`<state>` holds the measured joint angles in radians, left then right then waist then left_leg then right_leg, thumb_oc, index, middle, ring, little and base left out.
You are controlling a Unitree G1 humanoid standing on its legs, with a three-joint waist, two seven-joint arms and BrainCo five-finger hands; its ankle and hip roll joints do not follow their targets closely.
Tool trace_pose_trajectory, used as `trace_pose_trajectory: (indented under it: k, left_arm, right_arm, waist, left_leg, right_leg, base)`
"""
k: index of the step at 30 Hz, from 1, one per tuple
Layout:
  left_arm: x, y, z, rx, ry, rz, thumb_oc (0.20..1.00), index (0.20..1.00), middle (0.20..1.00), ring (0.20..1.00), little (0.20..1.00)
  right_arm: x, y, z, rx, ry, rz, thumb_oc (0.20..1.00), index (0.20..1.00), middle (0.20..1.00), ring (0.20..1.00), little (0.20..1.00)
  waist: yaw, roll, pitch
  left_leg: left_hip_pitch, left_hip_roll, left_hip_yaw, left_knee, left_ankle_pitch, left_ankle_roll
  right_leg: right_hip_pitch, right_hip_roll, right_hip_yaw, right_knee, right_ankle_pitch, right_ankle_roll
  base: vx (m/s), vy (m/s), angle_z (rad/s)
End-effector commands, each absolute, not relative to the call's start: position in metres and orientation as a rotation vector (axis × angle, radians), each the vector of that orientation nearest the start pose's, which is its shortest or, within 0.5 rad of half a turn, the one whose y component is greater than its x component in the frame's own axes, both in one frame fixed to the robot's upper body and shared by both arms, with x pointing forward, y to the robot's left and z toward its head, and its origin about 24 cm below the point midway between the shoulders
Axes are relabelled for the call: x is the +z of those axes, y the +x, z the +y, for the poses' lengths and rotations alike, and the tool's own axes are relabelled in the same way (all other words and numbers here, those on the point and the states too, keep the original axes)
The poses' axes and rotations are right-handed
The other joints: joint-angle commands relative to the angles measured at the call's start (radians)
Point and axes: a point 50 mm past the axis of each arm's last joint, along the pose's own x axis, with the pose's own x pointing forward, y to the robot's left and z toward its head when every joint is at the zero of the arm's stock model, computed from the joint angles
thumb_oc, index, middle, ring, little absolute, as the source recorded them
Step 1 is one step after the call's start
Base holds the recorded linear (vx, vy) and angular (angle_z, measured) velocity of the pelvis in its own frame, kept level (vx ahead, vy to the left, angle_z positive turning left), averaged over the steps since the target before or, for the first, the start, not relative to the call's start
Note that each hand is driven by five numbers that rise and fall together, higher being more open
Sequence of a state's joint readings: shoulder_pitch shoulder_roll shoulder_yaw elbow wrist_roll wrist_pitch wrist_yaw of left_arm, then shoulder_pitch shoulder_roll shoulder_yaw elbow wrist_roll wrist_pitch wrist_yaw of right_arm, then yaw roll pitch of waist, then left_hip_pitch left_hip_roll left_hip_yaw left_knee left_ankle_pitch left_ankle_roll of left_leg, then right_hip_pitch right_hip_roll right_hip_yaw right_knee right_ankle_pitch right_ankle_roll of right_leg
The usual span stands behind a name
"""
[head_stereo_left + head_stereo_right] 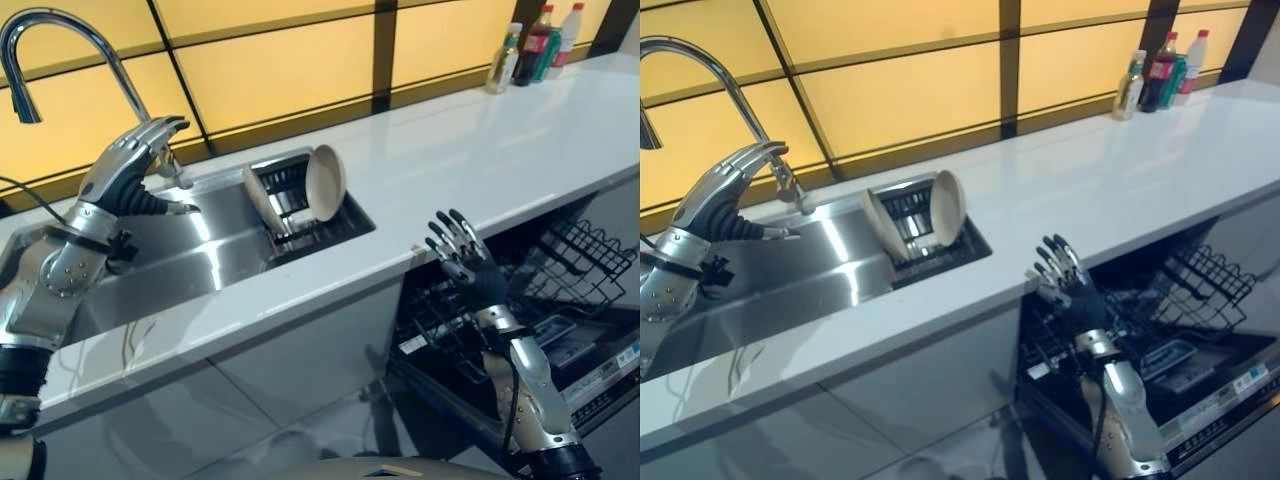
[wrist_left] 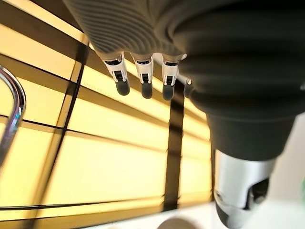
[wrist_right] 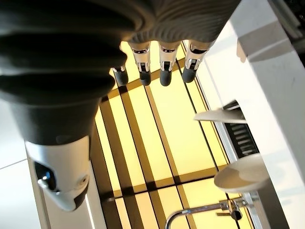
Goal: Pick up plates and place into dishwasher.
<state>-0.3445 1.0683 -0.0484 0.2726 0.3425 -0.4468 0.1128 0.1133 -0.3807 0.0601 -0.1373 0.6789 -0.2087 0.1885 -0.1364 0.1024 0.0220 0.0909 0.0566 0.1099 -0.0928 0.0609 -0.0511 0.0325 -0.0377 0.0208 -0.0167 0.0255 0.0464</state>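
Observation:
Two cream plates stand on edge in a dark rack at the right end of the steel sink (image 1: 190,265): one plate (image 1: 326,182) leans right, the other plate (image 1: 262,200) leans left. My left hand (image 1: 135,165) hovers open over the sink's left part, near the tap, holding nothing. My right hand (image 1: 462,255) is raised open in front of the counter edge, above the open dishwasher (image 1: 560,290), also empty. The plates (image 3: 238,174) show past the right hand's fingers (image 3: 165,76) in the right wrist view.
A curved chrome tap (image 1: 70,40) rises behind the sink. Several bottles (image 1: 535,45) stand at the counter's far right. The white countertop (image 1: 480,150) stretches between sink and bottles. The dishwasher's black wire rack (image 1: 585,255) is pulled out below the counter.

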Motion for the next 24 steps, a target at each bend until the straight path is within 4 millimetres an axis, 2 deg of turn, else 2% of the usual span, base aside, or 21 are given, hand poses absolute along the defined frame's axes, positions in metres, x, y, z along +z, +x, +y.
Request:
trace_pose_trajectory:
  k: [1, 3, 6, 10, 16, 24]
  left_arm:
    - [0.248, 0.296, 0.306, 0.066, 1.652, -0.524, 1.0, 1.0, 1.0, 1.0, 1.0]
    - [0.256, 0.299, 0.31, 0.066, 1.827, -0.504, 1.0, 1.0, 1.0, 1.0, 1.0]
    - [0.259, 0.301, 0.311, 0.036, 1.994, -0.495, 1.0, 1.0, 1.0, 1.0, 1.0]
    - [0.251, 0.304, 0.309, -0.047, 2.138, -0.467, 1.0, 1.0, 1.0, 1.0, 1.0]
    - [0.243, 0.31, 0.305, -0.077, 2.195, -0.448, 1.0, 1.0, 1.0, 1.0, 1.0]
    - [0.227, 0.314, 0.313, -0.049, 2.213, -0.409, 1.0, 1.0, 1.0, 1.0, 1.0]
  right_arm:
    - [0.101, 0.234, -0.198, 0.281, 0.272, -0.329, 1.0, 1.0, 1.0, 1.0, 1.0]
    - [0.102, 0.233, -0.202, 0.286, 0.262, -0.323, 1.0, 1.0, 1.0, 1.0, 1.0]
    - [0.104, 0.233, -0.205, 0.292, 0.244, -0.318, 1.0, 1.0, 1.0, 1.0, 1.0]
    - [0.106, 0.233, -0.212, 0.274, 0.236, -0.309, 1.0, 1.0, 1.0, 1.0, 1.0]
    - [0.107, 0.232, -0.218, 0.249, 0.225, -0.295, 1.0, 1.0, 1.0, 1.0, 1.0]
    - [0.106, 0.227, -0.221, 0.249, 0.223, -0.284, 1.0, 1.0, 1.0, 1.0, 1.0]
  waist:
    - [-0.034, -0.032, -0.018]
    - [-0.045, -0.026, -0.018]
    - [-0.055, -0.019, -0.013]
    - [-0.065, -0.014, -0.002]
    - [-0.078, -0.015, 0.013]
    - [-0.099, -0.024, 0.023]
  left_leg:
    - [-0.038, -0.021, 0.034, 0.072, -0.101, 0.029]
    - [-0.041, -0.019, 0.044, 0.074, -0.102, 0.029]
    - [-0.042, -0.018, 0.052, 0.079, -0.106, 0.029]
    - [-0.04, -0.019, 0.052, 0.086, -0.114, 0.031]
    - [-0.041, -0.021, 0.05, 0.087, -0.117, 0.033]
    - [-0.036, -0.018, 0.071, 0.074, -0.111, 0.033]
  right_leg:
    - [-0.035, -0.07, -0.011, 0.046, -0.044, 0.104]
    - [-0.041, -0.072, -0.007, 0.051, -0.044, 0.108]
    - [-0.049, -0.073, -0.003, 0.062, -0.046, 0.112]
    - [-0.055, -0.072, 0.005, 0.083, -0.055, 0.114]
    - [-0.063, -0.069, 0.013, 0.102, -0.064, 0.116]
    - [-0.069, -0.063, 0.03, 0.099, -0.059, 0.119]
  base:
    - [0.1, 0.022, 0.0]
    - [0.09, 0.019, 0.01]
    - [0.1, 0.018, -0.02]
    - [0.11, 0.013, -0.08]
    - [0.08, 0.002, -0.08]
    - [0.05, -0.012, -0.07]
